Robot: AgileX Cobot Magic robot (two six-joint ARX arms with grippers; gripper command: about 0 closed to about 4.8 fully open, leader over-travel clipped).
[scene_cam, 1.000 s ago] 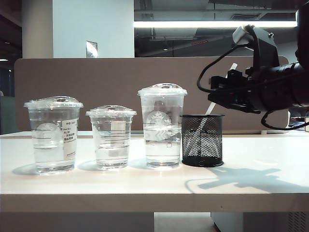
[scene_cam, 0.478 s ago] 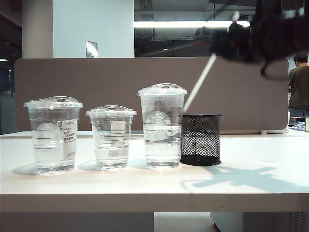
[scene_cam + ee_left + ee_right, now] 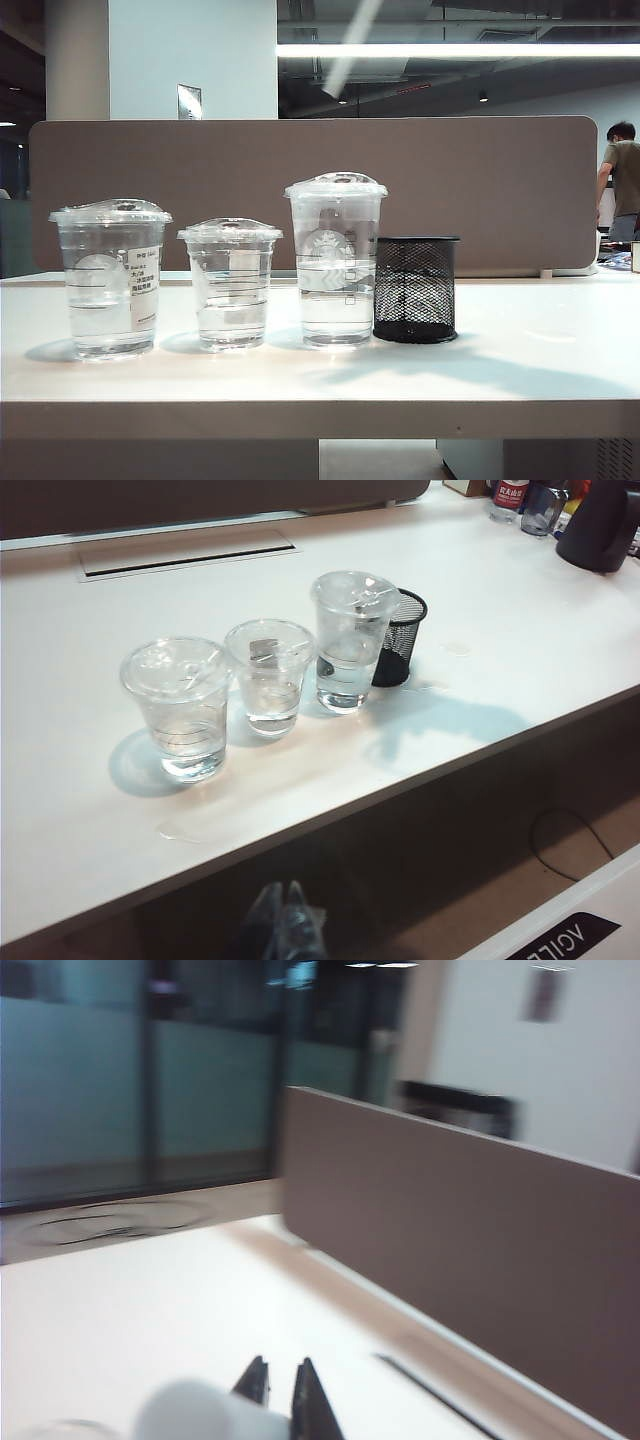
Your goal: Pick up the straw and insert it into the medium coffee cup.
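Right wrist view: straw [image 3: 205, 1412] between right gripper [image 3: 278, 1392] fingertips

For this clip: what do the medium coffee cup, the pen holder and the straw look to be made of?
Medium coffee cup: clear glossy plastic, see-through with water inside and a white paper-like sticker. Pen holder: black mesh, probably metal, with an open weave. Straw: white and matte, blurred overhead; paper or plastic, unclear. Right gripper is shut on it; left gripper is shut and empty, higher than the table top.

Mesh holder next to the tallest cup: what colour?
Black wire mesh holder, with light showing through the weave. Clearest in the exterior view.
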